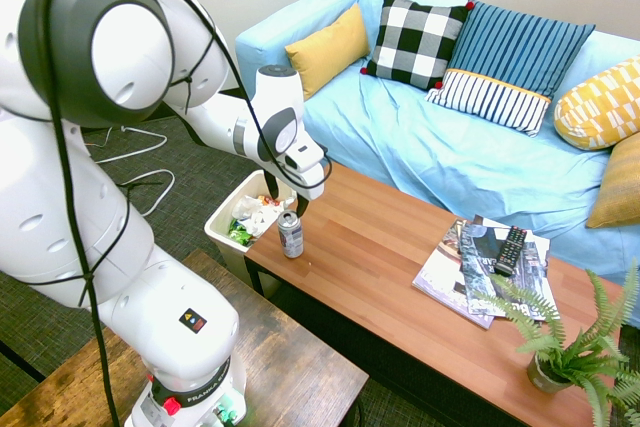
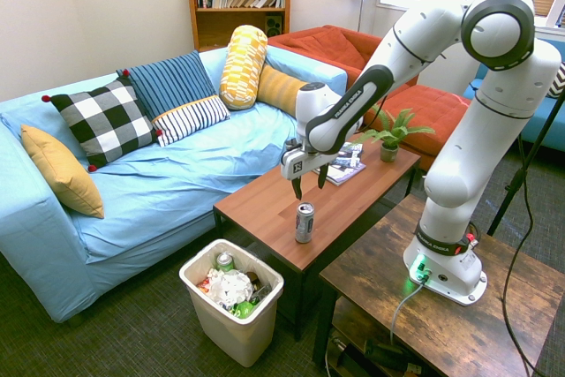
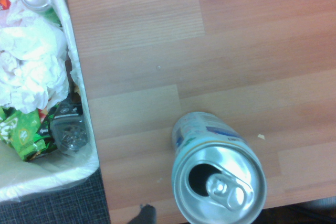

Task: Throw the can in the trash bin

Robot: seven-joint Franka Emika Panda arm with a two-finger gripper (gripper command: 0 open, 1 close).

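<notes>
The silver can [image 1: 290, 234] [image 2: 305, 222] stands upright on the wooden coffee table [image 1: 390, 267] [image 2: 263, 205], close to the end nearest the bin. My gripper [image 1: 285, 201] [image 2: 309, 187] hovers just above it, open, holding nothing. From the wrist I look down on the can [image 3: 218, 174], whose top is opened. The cream trash bin [image 1: 216, 231] [image 2: 237, 335] [image 3: 73, 51] sits on the carpet right beside that table end, holding crumpled paper, green wrappers and another can.
Magazines [image 1: 455, 272] with a black remote [image 1: 510, 249] lie further along the table, and a potted fern [image 1: 570, 347] stands at its far end. A light blue sofa [image 1: 450, 157] with several cushions runs along the table's other side.
</notes>
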